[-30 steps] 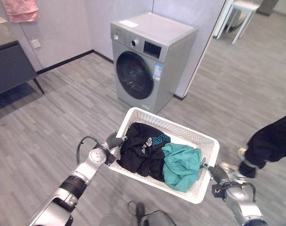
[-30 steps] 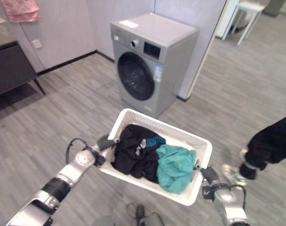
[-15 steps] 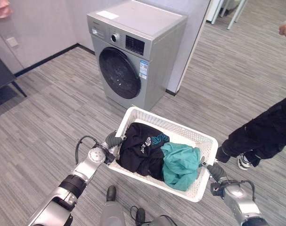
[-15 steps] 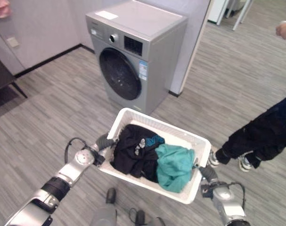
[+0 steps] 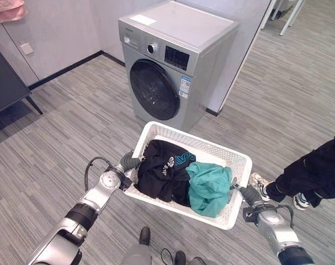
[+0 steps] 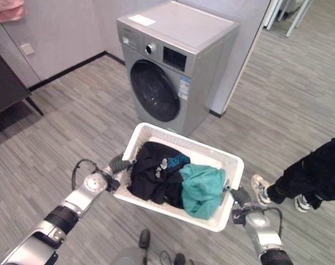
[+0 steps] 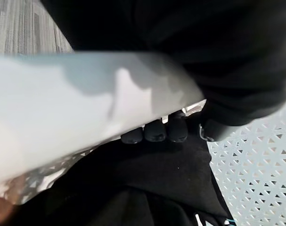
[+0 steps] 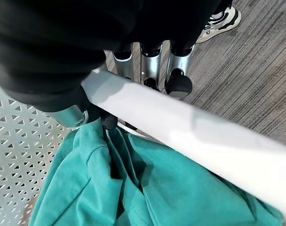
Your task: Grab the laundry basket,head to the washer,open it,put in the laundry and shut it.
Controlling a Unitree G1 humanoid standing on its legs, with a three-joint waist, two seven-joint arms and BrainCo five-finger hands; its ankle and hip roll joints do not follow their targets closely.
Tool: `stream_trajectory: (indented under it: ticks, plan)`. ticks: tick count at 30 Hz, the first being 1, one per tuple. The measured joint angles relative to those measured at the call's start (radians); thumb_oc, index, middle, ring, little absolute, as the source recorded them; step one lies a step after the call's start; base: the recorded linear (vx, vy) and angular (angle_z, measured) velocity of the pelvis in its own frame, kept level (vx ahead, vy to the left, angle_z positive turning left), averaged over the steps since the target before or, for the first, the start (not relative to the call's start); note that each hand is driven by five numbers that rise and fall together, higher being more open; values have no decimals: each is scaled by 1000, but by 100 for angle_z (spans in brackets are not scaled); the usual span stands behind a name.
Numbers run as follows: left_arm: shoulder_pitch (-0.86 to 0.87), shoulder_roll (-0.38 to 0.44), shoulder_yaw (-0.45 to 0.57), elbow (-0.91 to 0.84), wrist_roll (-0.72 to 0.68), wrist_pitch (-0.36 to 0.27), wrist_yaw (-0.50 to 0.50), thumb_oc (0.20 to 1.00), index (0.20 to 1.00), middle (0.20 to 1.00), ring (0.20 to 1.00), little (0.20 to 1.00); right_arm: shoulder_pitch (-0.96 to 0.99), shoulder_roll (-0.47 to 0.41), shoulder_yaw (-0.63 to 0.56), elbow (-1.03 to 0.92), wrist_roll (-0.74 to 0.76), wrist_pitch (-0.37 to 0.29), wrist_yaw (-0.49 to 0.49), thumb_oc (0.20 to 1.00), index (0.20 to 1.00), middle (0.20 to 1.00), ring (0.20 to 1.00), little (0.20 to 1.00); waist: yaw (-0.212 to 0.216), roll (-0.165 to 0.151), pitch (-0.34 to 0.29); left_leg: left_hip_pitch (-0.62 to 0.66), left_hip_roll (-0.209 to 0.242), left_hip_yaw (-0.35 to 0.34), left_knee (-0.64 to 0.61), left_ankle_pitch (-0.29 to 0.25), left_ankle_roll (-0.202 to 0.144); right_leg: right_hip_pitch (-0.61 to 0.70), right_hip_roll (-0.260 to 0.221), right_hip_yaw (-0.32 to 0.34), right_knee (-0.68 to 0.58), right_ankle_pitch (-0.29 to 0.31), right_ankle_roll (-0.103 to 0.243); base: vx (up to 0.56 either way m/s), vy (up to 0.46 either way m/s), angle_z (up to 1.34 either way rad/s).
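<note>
Carrying the laundry basket [image 5: 237,165] at lower centre, I have my left hand [image 5: 129,162] curled over its left rim and my right hand [image 8: 152,70] pinching the right rim between fingers and thumb. The washer [image 5: 173,66], upper centre, sits more squarely ahead than half a second ago, door shut; the approach is nearly done. The basket holds a black garment [image 5: 161,171] and a teal garment [image 5: 208,187]. A person's leg [image 5: 316,171] stands at right.
</note>
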Motion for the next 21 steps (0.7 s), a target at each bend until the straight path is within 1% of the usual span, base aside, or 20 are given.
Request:
stream_trajectory:
  ticks: [5,9,10,12,16,18,20,21]
  plan:
    - [0,0,0,0,0,0,-1,200,200,200,200,200,1,0,0,0,0,0,0,200,200,200,200,200,0,-3,-7,4,-7,3,-4,2,5,13,-6,2,-23,8,14,0,0,-1]
    - [2,0,0,0,0,0,-1,200,200,200,200,200,2,0,0,0,0,0,0,200,200,200,200,200,0,-4,-9,19,-6,3,-12,4,6,24,-5,1,-25,8,14,19,21,0]
    - [2,0,0,0,0,-1,-1,200,200,200,200,200,4,4,-1,0,0,0,0,200,200,200,200,200,-7,-5,-16,19,-6,6,-17,-2,13,21,-8,2,-27,9,12,90,112,-7]
    - [2,0,0,0,1,0,-1,200,200,200,200,200,21,15,-3,1,0,0,0,200,200,200,200,200,-21,2,-36,19,-11,11,-29,-2,14,16,-12,7,-30,11,15,32,74,-7]
    - [2,-1,-3,0,2,0,-2,200,200,200,200,200,28,15,-3,1,-1,0,0,200,200,200,200,200,-45,3,-41,18,-15,15,-31,4,15,16,-17,9,-38,15,23,-8,49,-2]
    - [3,-3,-3,0,2,0,-2,200,200,200,200,200,29,15,-3,1,-4,0,0,200,200,200,200,200,-49,4,-41,20,-12,29,-31,3,17,10,-17,23,-38,18,26,-1,53,-20]
    - [5,-3,-3,0,2,0,-3,200,200,200,200,200,29,12,-4,0,-10,0,3,200,200,200,200,200,-50,5,-43,21,-8,58,-31,-3,24,-6,-18,50,-36,20,30,12,59,-42]
    - [6,-3,-4,0,3,0,-3,200,200,200,200,200,29,10,-4,0,-11,0,4,200,200,200,200,200,-58,5,-43,24,-7,74,-31,-4,26,-9,-20,66,-37,25,33,-27,55,-41]
